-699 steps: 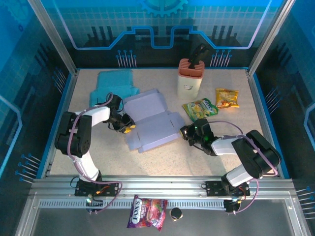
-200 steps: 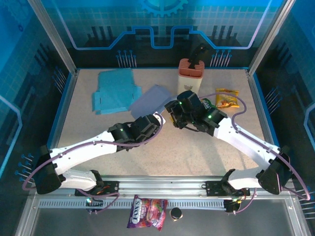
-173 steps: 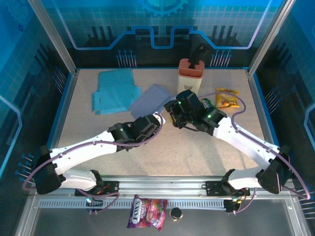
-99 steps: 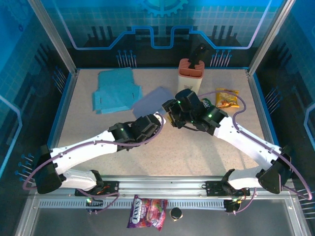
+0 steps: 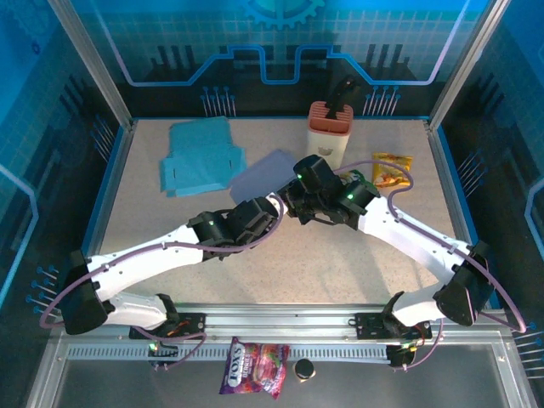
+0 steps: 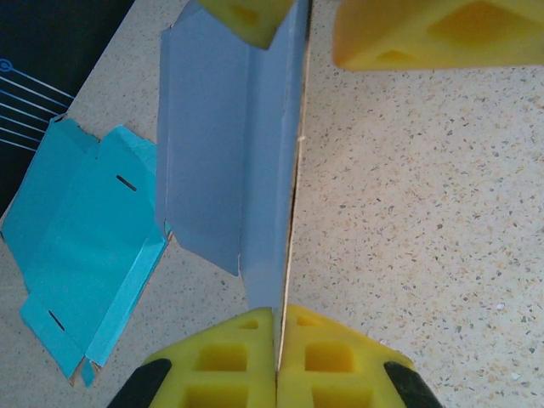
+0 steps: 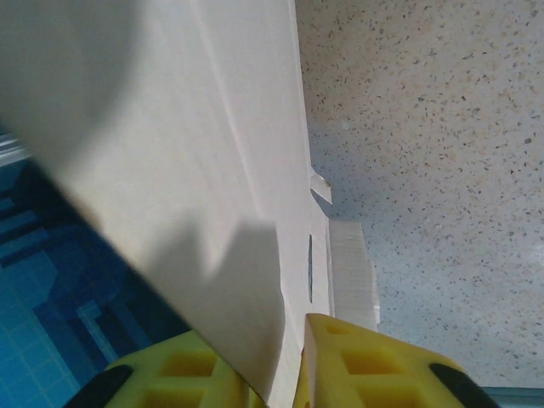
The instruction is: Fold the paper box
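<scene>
Tilting up mid-desk, the paper box (image 5: 263,170) runs lengthwise from left gripper (image 6: 276,319) to right gripper (image 7: 289,340), the left clamped on one edge, the right still closing; its panels spread toward the back-left corner, with bare desk (image 5: 340,263) nearer.

The top external camera looks steeply down from above and behind the arm bases, far enough off to take in the whole tabletop (image 5: 280,263) and its walls. The left wrist camera sits close behind the left end effector (image 6: 276,370), facing along the edge-on paper box (image 5: 263,172) down to the tabletop. The right wrist camera sits closer still behind the right end effector (image 7: 289,378), looking up the same sheet. All three share that sheet, and the left wrist view also catches the other arm's pads (image 6: 425,34).
</scene>
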Tool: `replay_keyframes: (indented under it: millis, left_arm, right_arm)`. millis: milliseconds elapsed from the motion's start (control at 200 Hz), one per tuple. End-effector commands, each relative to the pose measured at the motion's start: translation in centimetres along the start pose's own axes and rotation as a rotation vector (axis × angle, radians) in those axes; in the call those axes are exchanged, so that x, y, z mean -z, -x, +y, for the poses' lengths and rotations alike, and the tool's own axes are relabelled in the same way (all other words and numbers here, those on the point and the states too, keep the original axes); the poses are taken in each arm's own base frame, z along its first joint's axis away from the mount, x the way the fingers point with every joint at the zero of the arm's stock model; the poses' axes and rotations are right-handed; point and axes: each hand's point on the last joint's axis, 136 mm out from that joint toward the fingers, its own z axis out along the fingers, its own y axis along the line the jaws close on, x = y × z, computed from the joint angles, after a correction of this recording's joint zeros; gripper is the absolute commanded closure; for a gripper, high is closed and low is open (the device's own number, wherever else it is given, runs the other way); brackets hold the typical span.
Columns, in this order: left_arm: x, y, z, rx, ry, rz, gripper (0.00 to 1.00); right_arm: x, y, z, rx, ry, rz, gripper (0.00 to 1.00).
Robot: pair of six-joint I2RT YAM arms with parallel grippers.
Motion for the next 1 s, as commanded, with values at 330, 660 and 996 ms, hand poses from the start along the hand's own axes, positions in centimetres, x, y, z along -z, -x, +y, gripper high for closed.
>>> replay_keyframes:
  millis: [330, 660, 996]
  left_arm:
    - [2.5, 3.1, 2.3, 0.074, 0.053, -0.090, 0.63]
    - [13.6, 9.6, 10.8, 0.471, 0.087, -0.478, 0.12]
    - [14.7, 8.6, 16.4, 0.882, -0.038, -0.452, 0.15]
  right_arm:
    - [0.9, 0.5, 1.6, -0.033, 0.044, -0.004, 1.00]
    - [6.2, 0.2, 8.2, 0.025, 0.242, -0.010, 1.00]
    - [14.4, -0.5, 7.8, -0.007, 0.251, -0.059, 1.00]
